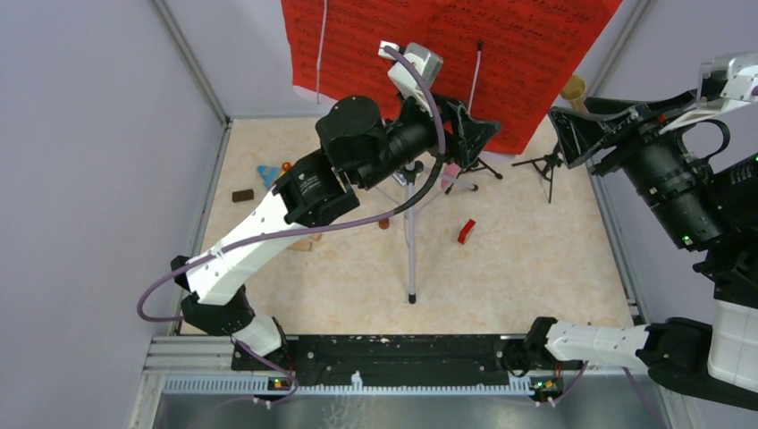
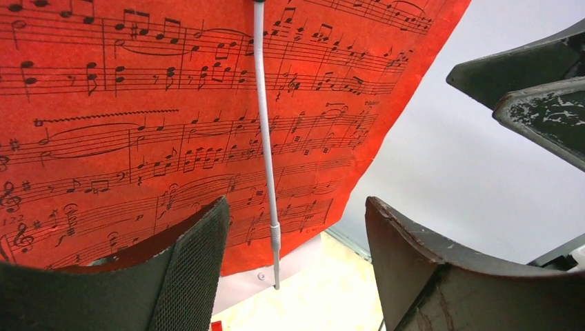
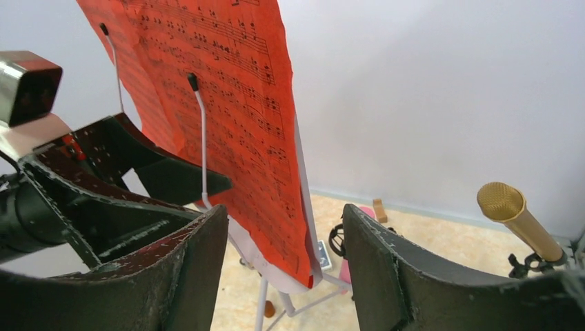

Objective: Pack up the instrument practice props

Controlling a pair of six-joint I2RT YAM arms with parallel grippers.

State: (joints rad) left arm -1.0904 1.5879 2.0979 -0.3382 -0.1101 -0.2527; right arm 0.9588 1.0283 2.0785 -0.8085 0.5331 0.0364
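Note:
Red sheet-music pages (image 1: 447,54) stand on the grey tray (image 3: 256,258), held under white wire clips (image 2: 265,152). The silver tripod pole (image 1: 410,250) runs down below it. My left gripper (image 1: 478,134) is open in front of the pages' lower right part, one wire clip framed between its fingers (image 2: 200,269) but farther off. My right gripper (image 1: 572,134) is open at the pages' right edge; the tray's lower corner shows between its fingers (image 3: 200,269). A gold microphone (image 3: 517,221) stands on a small black tripod (image 1: 545,165). A pink microphone (image 3: 359,210) lies beyond the stand.
A blue card deck (image 3: 323,255) lies under the stand. A red block (image 1: 466,231), a brown block (image 1: 242,195), a blue toy (image 1: 266,172) and a wooden block (image 3: 379,210) are scattered on the floor. Grey walls enclose the cell on three sides.

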